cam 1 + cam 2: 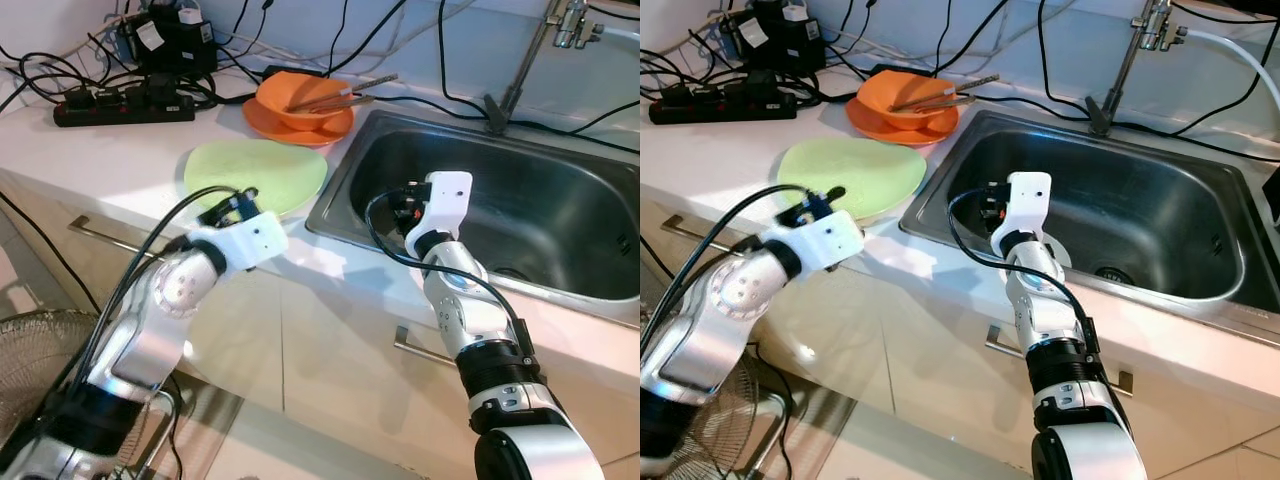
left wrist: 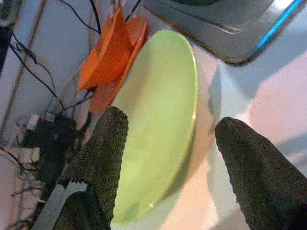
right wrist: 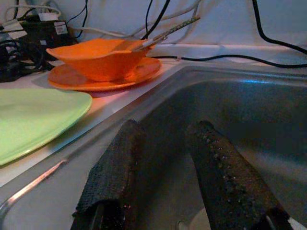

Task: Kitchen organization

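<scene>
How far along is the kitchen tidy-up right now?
Early on, by the look of it. Nothing looks put away: the orange bowl sits on the orange plate with utensils in it. In hand: the left claw is open at the green plate's near edge, not gripping. The right claw is empty over the sink. All dishes remain.

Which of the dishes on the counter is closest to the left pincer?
The green plate. The open left pincer sits at its near edge, while the orange plate and orange bowl stand farther back by the wall.

Brushed steel sink (image 1: 560, 200), glossy green plate (image 1: 256, 173)
</scene>
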Controlling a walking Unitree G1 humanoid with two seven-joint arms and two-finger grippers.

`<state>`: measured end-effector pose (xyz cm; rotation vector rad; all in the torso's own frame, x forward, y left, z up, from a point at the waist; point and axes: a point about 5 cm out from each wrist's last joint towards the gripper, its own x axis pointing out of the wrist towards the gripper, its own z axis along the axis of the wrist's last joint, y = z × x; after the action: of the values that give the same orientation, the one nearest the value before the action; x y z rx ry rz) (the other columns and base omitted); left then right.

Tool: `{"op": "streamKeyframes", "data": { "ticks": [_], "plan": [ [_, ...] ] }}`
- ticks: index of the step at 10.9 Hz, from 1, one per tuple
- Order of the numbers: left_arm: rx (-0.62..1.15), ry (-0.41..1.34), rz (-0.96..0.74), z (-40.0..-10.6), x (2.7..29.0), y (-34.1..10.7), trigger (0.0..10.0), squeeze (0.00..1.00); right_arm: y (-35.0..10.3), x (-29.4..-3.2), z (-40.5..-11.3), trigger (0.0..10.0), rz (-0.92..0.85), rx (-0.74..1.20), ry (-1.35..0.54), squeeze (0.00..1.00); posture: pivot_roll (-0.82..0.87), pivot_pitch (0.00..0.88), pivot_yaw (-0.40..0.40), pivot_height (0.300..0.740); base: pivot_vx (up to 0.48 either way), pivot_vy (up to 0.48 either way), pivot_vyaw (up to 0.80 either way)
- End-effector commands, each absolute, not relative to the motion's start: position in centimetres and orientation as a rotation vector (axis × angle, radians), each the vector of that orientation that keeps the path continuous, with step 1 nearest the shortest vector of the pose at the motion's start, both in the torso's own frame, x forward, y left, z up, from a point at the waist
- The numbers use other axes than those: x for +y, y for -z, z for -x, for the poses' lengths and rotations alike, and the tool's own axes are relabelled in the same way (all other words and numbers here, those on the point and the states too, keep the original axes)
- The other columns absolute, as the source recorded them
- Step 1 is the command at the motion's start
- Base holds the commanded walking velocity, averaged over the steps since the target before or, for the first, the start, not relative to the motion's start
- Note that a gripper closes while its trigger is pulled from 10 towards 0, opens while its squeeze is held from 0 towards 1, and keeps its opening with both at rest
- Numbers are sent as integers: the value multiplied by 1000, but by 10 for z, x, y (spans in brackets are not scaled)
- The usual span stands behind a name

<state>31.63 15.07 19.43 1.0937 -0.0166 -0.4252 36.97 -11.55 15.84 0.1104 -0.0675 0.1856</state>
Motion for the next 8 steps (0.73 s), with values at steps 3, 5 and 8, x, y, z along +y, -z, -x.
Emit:
{"op": "streamKeyframes", "data": {
  "ticks": [3, 5, 8],
  "plan": [
    [-2, 457, -1200, -322, 144, -200, 10000, 0, -162, -119, -369, 10000, -118, -71, -167, 0, 240, 48, -54, 740, 0, 0, 0],
    [16, 481, -1259, -329, 143, -199, 10000, 0, -161, -120, -369, 10000, -117, -66, -159, 0, 233, 47, -47, 740, 0, 0, 0],
    [65, 443, -1337, -342, 148, -196, 10000, 0, -161, -121, -368, 10000, -118, -64, -149, 0, 223, 45, -41, 740, 0, 0, 0]
  ]
}}
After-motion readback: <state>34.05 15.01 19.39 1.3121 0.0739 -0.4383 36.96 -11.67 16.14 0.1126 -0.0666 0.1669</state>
